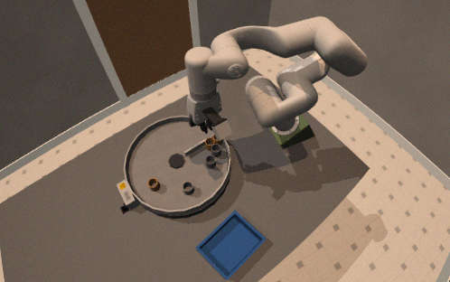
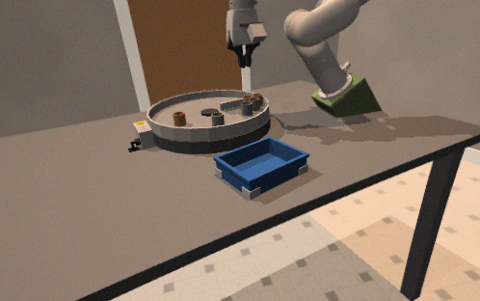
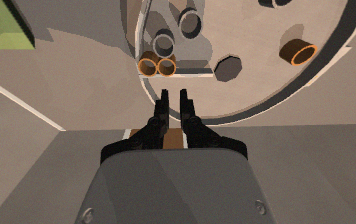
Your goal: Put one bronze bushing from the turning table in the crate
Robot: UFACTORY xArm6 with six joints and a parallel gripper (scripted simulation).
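The bench (image 2: 96,203) filled most of the room in front of me, grey-brown and broad. On it sat the turning table (image 1: 135,190), a round walled tray, and toward five o'clock from it the blue crate (image 1: 205,250), with nothing in it that I could see. The pale arm (image 1: 289,36) reached over from its green base (image 2: 359,98) at the back right.

Its end effector (image 2: 245,60) hung well above the tray's far rim, fingers nearly together with only a narrow gap, gripping nothing.

On the tray, two bronze bushings (image 3: 157,66) stood touching each other near the rim at about two o'clock, beside a low bar (image 1: 195,147). Two grey bushings (image 1: 213,155) stood just by them. A third bronze bushing (image 1: 154,183) stood alone at seven o'clock, another grey one (image 1: 188,187) nearer six.
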